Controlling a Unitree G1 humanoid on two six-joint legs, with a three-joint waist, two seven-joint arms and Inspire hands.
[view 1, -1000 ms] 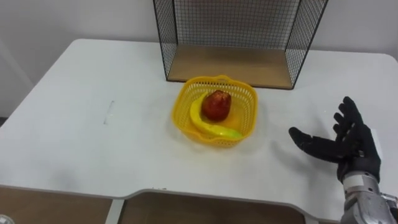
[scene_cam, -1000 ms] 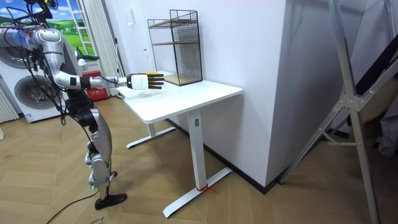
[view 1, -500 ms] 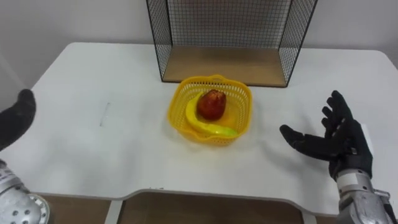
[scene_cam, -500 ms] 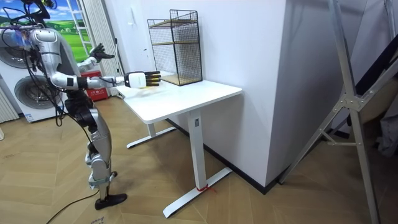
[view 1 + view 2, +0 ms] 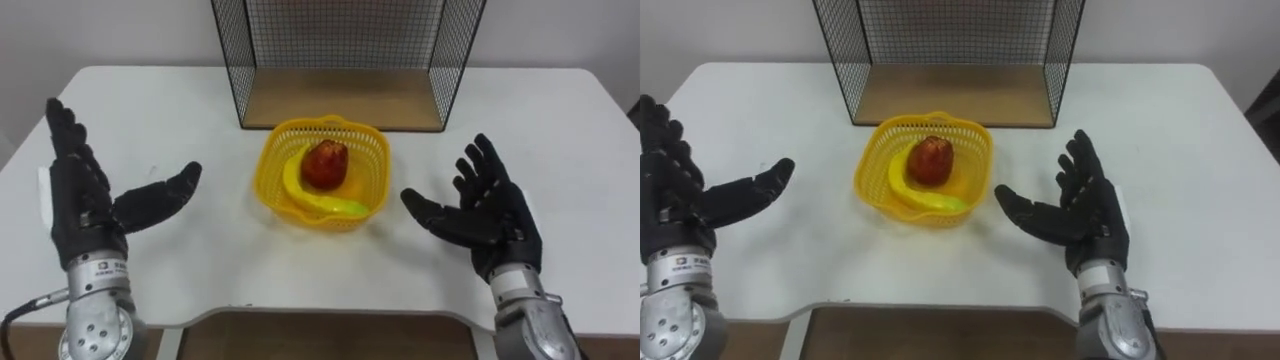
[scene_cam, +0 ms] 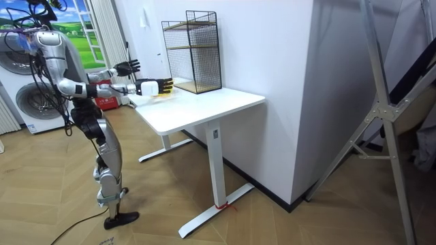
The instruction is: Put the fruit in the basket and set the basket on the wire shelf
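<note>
White surface (image 5: 180, 110) carries the work, and at its far edge stands the wire shelf (image 5: 340, 100). Its top is cut off by the eye views; the room view shows it as two tiers against the wall. Just in front of its wooden base sits the yellow basket (image 5: 268, 170), apart from it, holding a red fruit (image 5: 324, 165) and a banana (image 5: 305, 200). The banana curls along the basket's near side and part of it is hidden under the red fruit. What kind of fruit the red one is cannot be told for sure.

From the room view, the robot stands at the surface's end on the room view's left, on a wood floor (image 6: 272, 218), with a washing machine (image 6: 27, 95) behind it; the basket is hard to make out there behind its arms.

Half a second ago the left robot hand (image 5: 85, 205) was only a dark shape at the view's edge. It is now raised left of the basket, fingers spread and released, holding nothing. The right robot hand (image 5: 485, 215) has come closer on the other side, likewise spread and empty. Neither touches the basket, which has kept its place before the shelf.
</note>
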